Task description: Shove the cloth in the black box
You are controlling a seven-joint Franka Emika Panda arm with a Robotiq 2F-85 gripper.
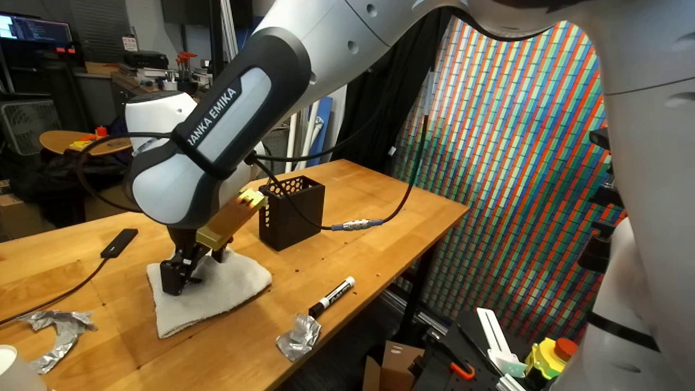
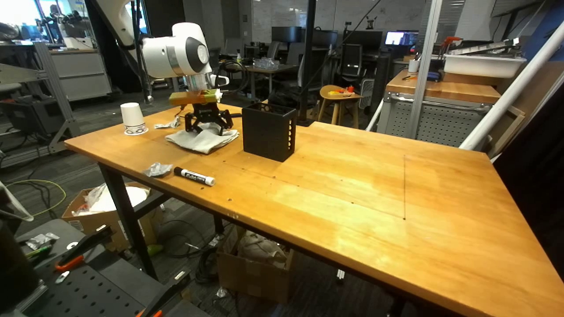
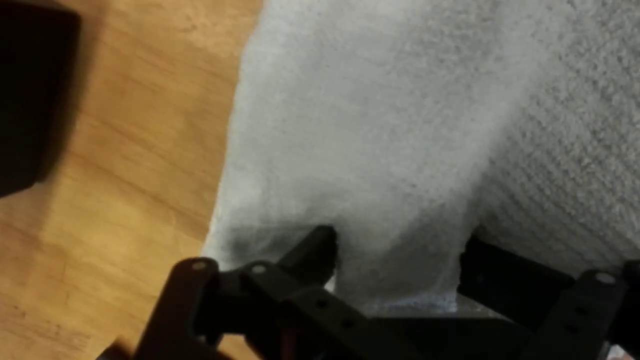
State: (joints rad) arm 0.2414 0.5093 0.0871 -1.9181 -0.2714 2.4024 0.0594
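Note:
The light grey cloth (image 1: pixel 228 293) lies folded on the wooden table, and it also shows in an exterior view (image 2: pixel 198 143) and fills much of the wrist view (image 3: pixel 375 125). The black box (image 1: pixel 296 214) stands upright beside the cloth, open at the top, with round holes in its sides; it also shows in an exterior view (image 2: pixel 266 134). Its dark side (image 3: pixel 30 95) is at the left edge of the wrist view. My gripper (image 3: pixel 397 260) points down onto the cloth, fingers apart. A raised fold of cloth stands between the fingertips. The box's bottom is hidden.
A marker (image 1: pixel 331 297) and crumpled foil (image 1: pixel 299 336) lie near the table's edge. More foil (image 1: pixel 62 334), a black device with a cable (image 1: pixel 119 243) and a white cup (image 2: pixel 132 118) are on the table. A cable (image 1: pixel 399 209) hangs from the arm past the box.

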